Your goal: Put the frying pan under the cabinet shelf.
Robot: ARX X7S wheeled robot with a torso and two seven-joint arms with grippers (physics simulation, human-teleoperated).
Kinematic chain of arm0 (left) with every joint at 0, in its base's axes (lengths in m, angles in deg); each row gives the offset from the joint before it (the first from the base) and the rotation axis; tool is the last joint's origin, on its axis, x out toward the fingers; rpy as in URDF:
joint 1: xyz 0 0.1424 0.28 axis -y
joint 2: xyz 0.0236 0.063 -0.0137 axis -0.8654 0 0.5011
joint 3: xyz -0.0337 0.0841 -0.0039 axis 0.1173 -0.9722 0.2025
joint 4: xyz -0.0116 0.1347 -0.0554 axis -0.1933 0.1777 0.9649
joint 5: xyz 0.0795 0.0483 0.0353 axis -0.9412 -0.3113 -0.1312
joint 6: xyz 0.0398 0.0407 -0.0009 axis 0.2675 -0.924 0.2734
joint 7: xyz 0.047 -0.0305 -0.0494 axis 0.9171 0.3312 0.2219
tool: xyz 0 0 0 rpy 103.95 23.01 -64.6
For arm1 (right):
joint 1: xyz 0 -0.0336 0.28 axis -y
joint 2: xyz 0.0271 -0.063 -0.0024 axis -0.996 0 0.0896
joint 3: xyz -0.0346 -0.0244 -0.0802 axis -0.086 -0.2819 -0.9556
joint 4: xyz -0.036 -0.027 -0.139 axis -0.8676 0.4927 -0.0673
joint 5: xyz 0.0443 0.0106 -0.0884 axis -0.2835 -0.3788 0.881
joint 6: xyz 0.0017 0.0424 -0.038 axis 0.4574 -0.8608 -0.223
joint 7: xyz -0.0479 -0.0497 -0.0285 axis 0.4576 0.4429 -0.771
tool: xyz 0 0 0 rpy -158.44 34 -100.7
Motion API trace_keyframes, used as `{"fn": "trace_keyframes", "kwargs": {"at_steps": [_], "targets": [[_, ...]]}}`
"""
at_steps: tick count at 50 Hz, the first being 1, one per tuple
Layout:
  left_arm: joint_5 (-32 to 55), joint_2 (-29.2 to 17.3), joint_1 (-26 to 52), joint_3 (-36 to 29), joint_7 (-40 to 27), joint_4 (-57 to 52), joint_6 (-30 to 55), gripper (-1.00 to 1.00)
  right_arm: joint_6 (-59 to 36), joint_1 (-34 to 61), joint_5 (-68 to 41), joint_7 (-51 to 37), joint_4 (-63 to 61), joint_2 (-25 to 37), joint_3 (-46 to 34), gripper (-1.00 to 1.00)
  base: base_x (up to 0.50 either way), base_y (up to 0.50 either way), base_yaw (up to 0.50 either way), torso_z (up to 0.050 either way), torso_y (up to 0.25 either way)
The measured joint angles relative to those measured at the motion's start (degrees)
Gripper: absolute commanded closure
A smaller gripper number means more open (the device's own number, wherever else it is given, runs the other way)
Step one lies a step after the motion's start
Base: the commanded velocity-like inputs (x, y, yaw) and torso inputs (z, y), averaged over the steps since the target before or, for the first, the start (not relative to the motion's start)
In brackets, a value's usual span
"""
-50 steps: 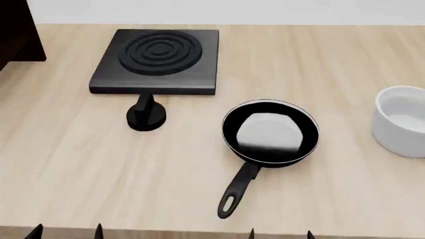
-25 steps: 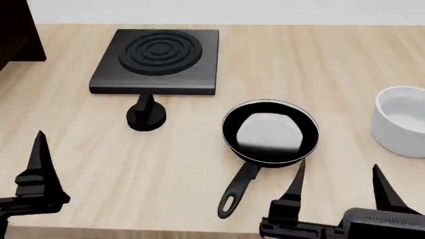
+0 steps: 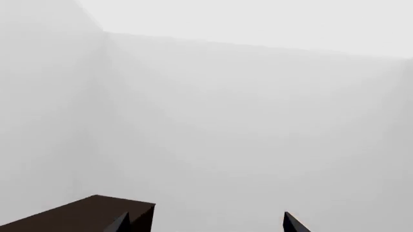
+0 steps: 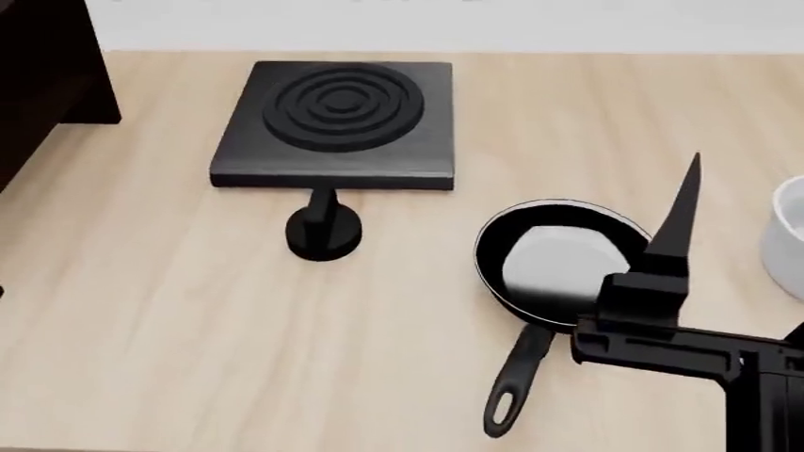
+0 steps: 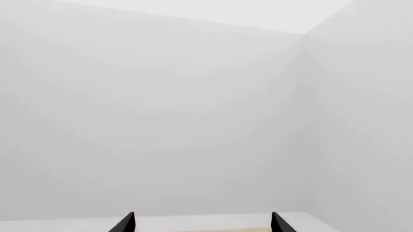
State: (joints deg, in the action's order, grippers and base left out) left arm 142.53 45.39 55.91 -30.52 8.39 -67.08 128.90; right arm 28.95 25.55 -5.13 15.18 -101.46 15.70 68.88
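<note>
Cabinet (image 4: pixel 44 71): dark wood, stood at the far left edge of the table (image 4: pixel 164 311); only its corner showed in my head view. From the left wrist camera I saw a brown slab of it (image 3: pixel 90 215) low in frame. I judged the opening under it faced the table, so the pan would have to travel leftward across the whole surface.

Left gripper (image 3: pixel 205 224): out of my head view. Only two dark fingertips showed in its wrist camera, set well apart, so I read it as spread wide and holding nothing. It pointed at blank wall, above the cabinet.

Stove (image 4: pixel 337 118): square black plate with rings, far centre-left, between cabinet and pan.

Knob (image 4: pixel 323 229): small black piece just in front of the stove; sat on the likely path leftward, a thing I judged worth steering round.

Pan (image 4: pixel 559 264): flat on the table right of centre, handle (image 4: pixel 515 381) pointing toward me, loop end nearest. Untouched, I judged; well apart from the cabinet.

Right gripper (image 4: pixel 741 282): raised over the pan's right side, one finger upright across the rim in my view. Its wrist camera showed two tips apart, so wide and empty. The handle lay below and left of it.

Bowl (image 4: pixel 792 235): white, at the right edge.
</note>
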Motion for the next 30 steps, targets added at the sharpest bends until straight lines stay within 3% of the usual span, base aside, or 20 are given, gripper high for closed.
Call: {"fn": "trace_keyframes", "kwargs": {"at_steps": [12,30], "targets": [[6.54,-8.10,1.47,-2.69,-7.99,-1.35,-5.11,-1.00,-1.37,2.26,-4.24,-3.24,-1.71,2.01,0.49,-1.00,0.24,0.50,0.00,0.000,0.000],[7.77,-11.91,1.50,-4.97,-10.65,-1.29,-8.93,-1.00,-0.63,2.60,-4.88,-5.31,-1.75,3.91,-0.75,-1.00,0.39,0.37,0.00,0.000,0.000]]}}
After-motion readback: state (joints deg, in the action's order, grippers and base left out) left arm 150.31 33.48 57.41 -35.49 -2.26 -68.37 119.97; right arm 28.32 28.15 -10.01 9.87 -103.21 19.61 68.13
